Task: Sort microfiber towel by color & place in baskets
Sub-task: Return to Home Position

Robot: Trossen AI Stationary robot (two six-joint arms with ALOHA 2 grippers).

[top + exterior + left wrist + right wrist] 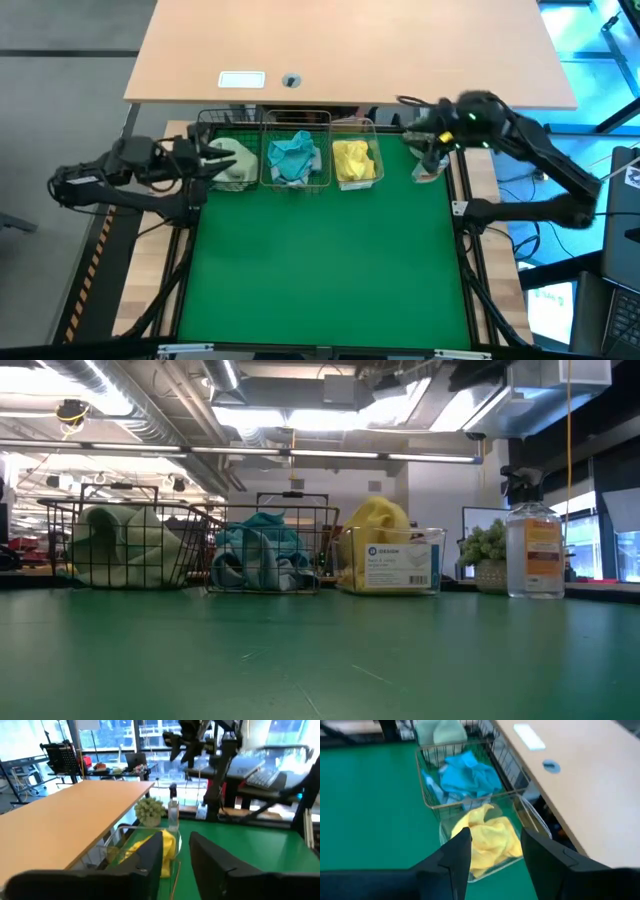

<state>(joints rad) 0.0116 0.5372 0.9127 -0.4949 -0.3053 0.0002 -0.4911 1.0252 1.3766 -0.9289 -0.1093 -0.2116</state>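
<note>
**Step in hand: both arms going back to home, sort judged complete.**
- Best handling: each arm should be rising clear of the container rims before drawing back to its own side. The right arm should be giving room to the spray bottle (534, 555) and potted plant (487, 550) beside it.

**Tools**
- Left gripper (212, 160): hovering at 10 o'clock of the green mat (330, 270), at the black wire basket (52, 545). Fingers are closing, nearly shut, holding and touching nothing.
- Right gripper (495, 837): hanging at 2 o'clock, just beyond the clear plastic bin (395, 560). Fingers are standing parted, carrying nothing.

**Task's things, lying in a row at 12 o'clock**
- Green towel (235, 162): sitting in the black wire basket.
- Blue towel (465, 775): sitting in the copper wire basket (325, 550).
- Yellow towel (353, 162): sitting in the clear plastic bin.
</note>
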